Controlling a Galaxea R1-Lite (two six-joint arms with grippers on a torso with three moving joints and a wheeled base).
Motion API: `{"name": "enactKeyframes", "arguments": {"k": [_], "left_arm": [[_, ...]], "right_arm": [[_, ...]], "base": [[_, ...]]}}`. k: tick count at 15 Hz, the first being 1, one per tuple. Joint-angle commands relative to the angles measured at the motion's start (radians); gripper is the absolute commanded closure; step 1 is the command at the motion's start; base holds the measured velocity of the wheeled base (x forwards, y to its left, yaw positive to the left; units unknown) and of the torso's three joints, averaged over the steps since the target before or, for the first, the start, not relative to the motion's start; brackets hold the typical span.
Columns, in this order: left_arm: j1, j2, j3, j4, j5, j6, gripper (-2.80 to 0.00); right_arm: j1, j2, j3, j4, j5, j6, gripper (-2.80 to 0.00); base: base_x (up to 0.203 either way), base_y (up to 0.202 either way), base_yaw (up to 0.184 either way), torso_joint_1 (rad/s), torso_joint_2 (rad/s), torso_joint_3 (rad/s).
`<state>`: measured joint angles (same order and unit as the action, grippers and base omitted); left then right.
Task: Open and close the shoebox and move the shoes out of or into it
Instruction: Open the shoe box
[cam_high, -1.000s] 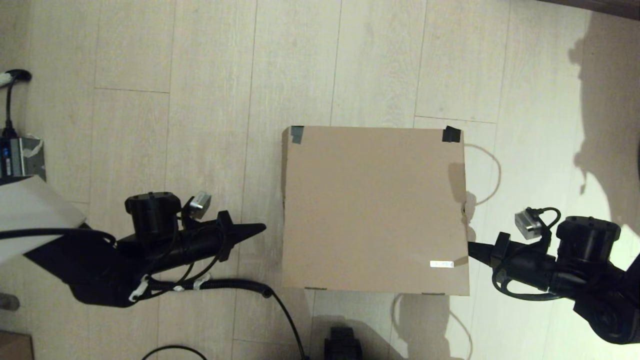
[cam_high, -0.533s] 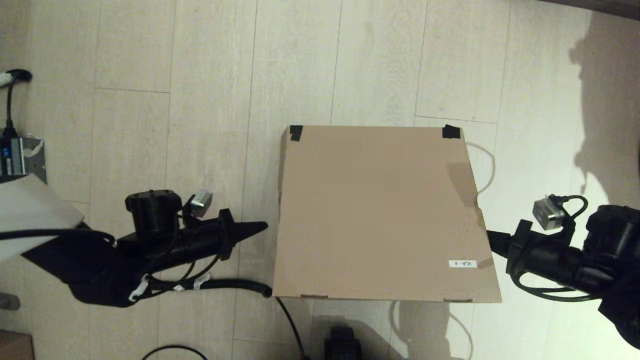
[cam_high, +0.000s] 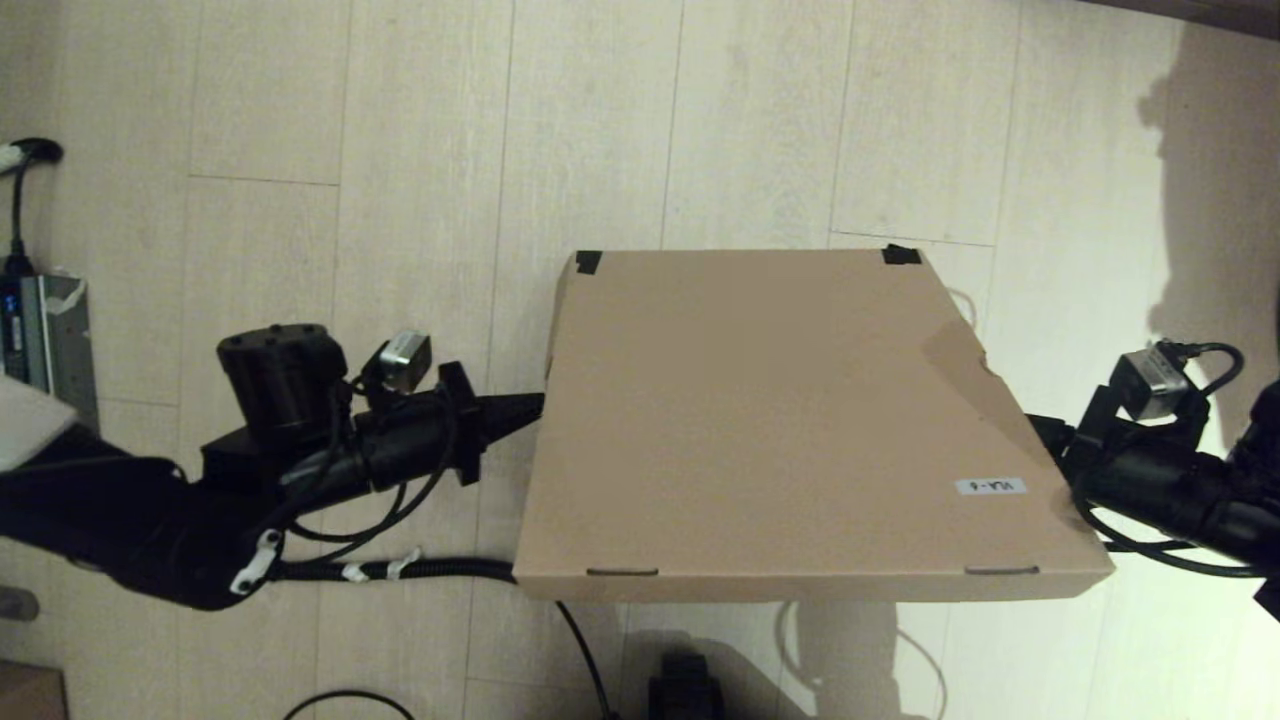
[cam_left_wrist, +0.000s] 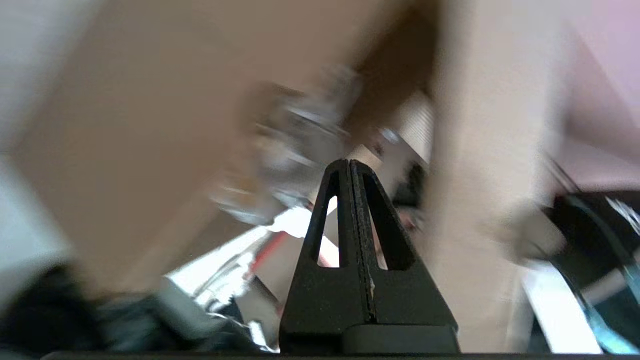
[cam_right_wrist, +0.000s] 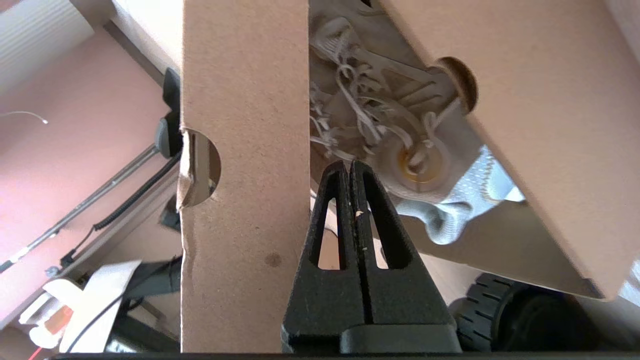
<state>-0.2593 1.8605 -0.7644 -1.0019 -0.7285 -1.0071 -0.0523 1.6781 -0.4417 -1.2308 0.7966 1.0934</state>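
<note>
From my head camera the shoebox sat on the pale plank floor in front of me, its lid tilted up on the near side, white label near the right front corner. My left gripper was moving up at the lid's left edge, its fingers pressed together on nothing. My right gripper was tucked under the raised right edge, fingers likewise together and empty. Through its wrist camera I saw the shoes inside the box, white laces tangled. Farther off, dark tape marked the lid's back corners.
</note>
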Motion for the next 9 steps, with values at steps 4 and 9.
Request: {"name": "enactKeyframes", "arguments": {"k": [4,9], "left_arm": [[-0.091,-0.168,0.017,-0.007,0.000,-0.044,0.00],[-0.082,-0.298,0.063,-0.016,0.078,-0.056,0.00]], "right_arm": [[-0.001,-0.035,-0.148,0.055,0.000,0.072,0.00],[-0.001,-0.029,-0.247,0.113,-0.005,0.113,0.00]], "base": [[0.000,0.000,0.000,0.000,0.00,0.000],[0.000,0.000,0.000,0.000,0.00,0.000]]}}
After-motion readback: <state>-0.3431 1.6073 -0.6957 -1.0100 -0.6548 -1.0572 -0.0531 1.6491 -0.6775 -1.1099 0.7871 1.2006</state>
